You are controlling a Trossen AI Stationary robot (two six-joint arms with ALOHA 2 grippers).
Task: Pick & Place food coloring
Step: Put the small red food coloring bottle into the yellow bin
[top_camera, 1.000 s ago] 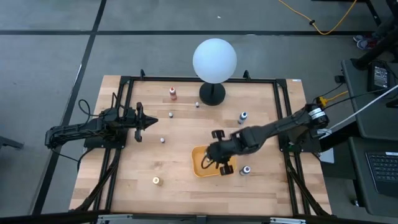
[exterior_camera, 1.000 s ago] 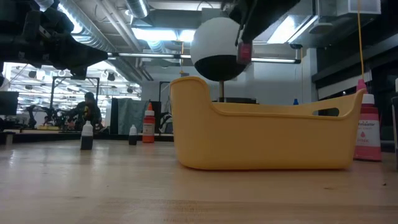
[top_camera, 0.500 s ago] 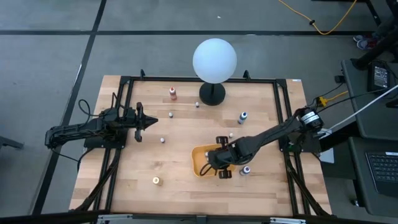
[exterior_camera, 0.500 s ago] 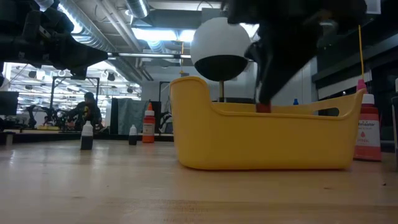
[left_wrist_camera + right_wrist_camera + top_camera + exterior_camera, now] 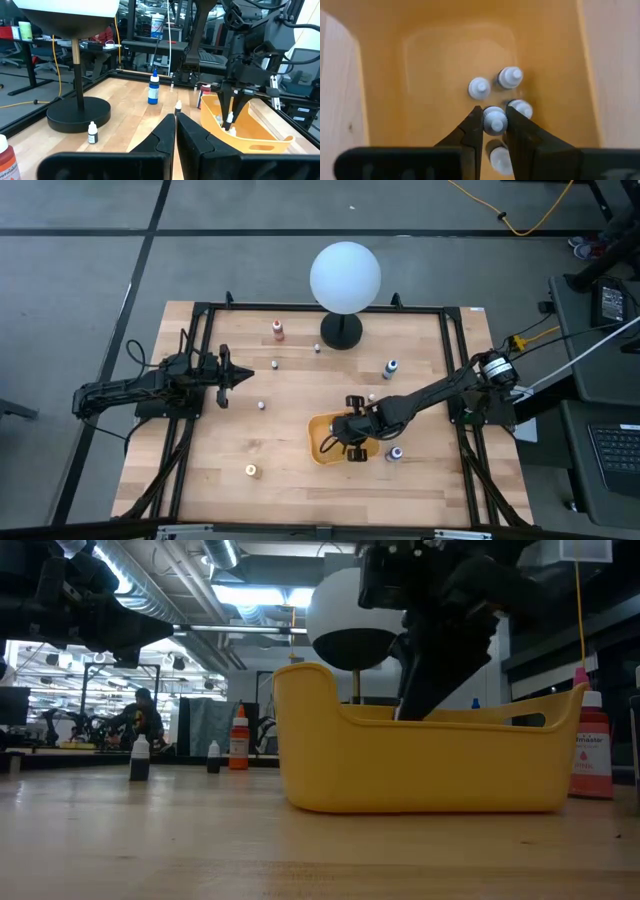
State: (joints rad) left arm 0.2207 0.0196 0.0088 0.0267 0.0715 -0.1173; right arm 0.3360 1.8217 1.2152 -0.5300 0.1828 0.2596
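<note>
Now, the scene line by line:
Right pincer (image 5: 493, 131): lowered into the yellow bin (image 5: 322, 442), fingers clamped on the cap of a small bottle (image 5: 494, 120).
Yellow bin: on the counter (image 5: 300, 485), toward its right front part; other pale-capped bottles (image 5: 509, 77) stood inside, just beside the held one.
Left pincer (image 5: 243, 374): fingers pressed together, empty, waiting above the counter's left edge.
Orange bottle (image 5: 278, 331): near the back edge.
Blue bottle (image 5: 391, 367): toward the right edge.
Red bottle (image 5: 592, 752): just beside the bin.
Lamp (image 5: 344, 278): at the back edge.
</note>
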